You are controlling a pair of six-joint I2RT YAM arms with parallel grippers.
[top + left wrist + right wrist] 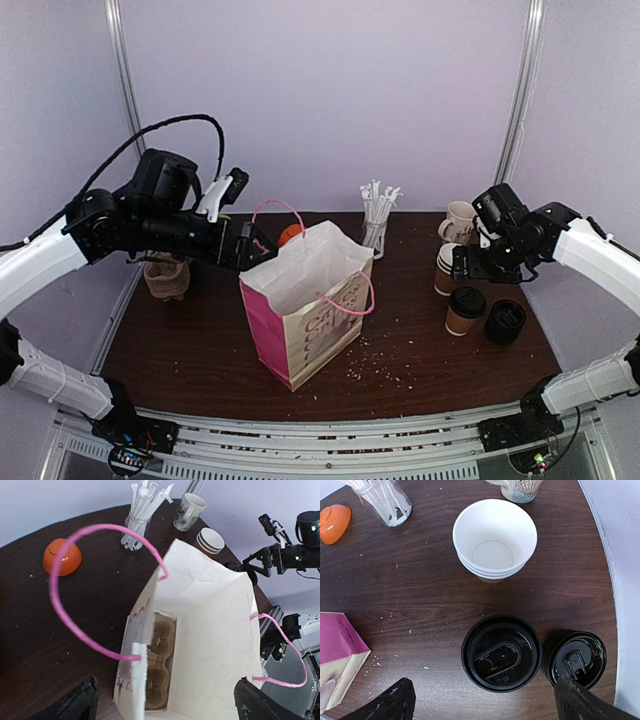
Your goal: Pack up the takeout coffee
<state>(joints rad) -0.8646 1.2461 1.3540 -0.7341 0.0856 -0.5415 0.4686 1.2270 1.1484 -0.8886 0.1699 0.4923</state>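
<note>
The small brown kraft-paper cup with a black plastic lid [465, 310] stands upright on the right side of the dark wooden counter [200, 350], outside the bag and held by nothing. A squat black stack of lids [505, 322] sits just beside it, toward the counter's right edge. A stack of open white-lined paper cups [495, 540] stands just behind it, and a cream printed ceramic mug [460, 220] is farther back.

The right claw [482, 687] hangs above the lidded cup with its fingers spread wide, one to each side of the lid in the wrist view, gripping nothing.

Near the counter's middle stands a white-and-pink paper bag with pink cord handles [305, 300], its mouth open. The left claw [165, 692] is poised over that mouth, its fingers likewise spread wide and pinching nothing. A brown moulded-pulp cup carrier [160, 665] lies at the bottom of the bag.

Behind the bag are a small orange bowl [62, 557] and a clear glass of white wrapped straws [140, 515]. A stack of brown pulp carriers [165, 275] rests near the counter's left edge, under the left arm. Crumbs [385, 372] dot the counter in front of the bag.
</note>
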